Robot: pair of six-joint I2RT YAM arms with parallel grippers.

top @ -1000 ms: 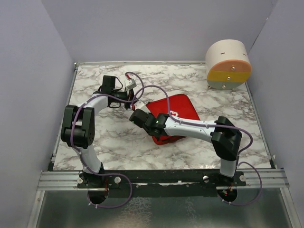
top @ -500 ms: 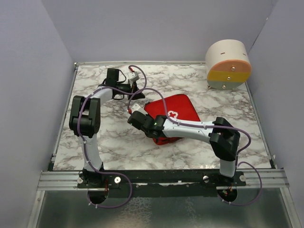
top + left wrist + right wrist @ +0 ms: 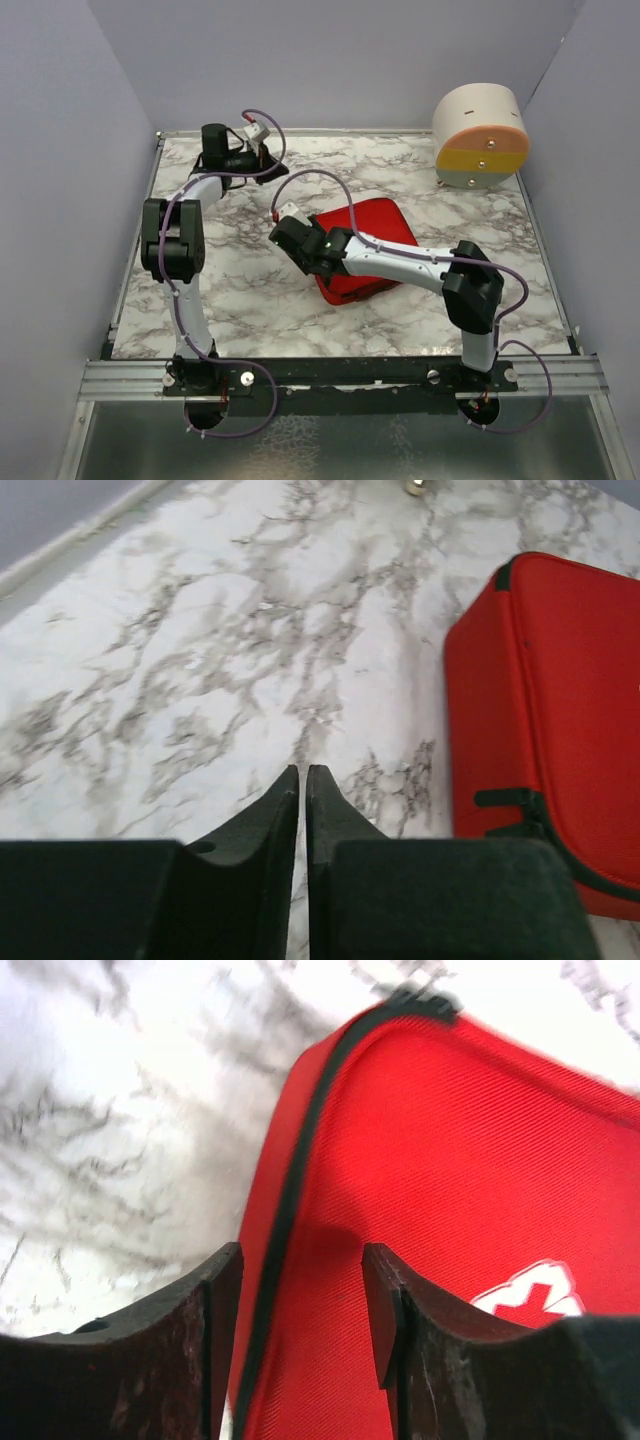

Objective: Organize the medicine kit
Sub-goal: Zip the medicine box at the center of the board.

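The medicine kit [image 3: 365,240], a red fabric case with a black zipper, lies closed on the marble table [image 3: 230,290] near the middle. Over its left edge hovers my right gripper [image 3: 300,248]. In the right wrist view that gripper [image 3: 302,1260] is open, the zipper line and red lid [image 3: 450,1160] lie below the gap, and nothing is held. A piece of the white cross [image 3: 530,1295] shows. My left gripper [image 3: 265,155] is up at the far left, apart from the kit. Its fingers [image 3: 302,772] are shut on nothing, with the kit [image 3: 560,700] off to their right.
A round cream, orange, yellow and grey drawer container [image 3: 481,135] stands at the back right corner. Grey walls close in the table on the left, back and right. A metal rail [image 3: 340,375] carries both arm bases along the near edge.
My right gripper has opened over the kit's left edge. The left arm has drawn back from beside the kit toward the far left corner, fingers still together.
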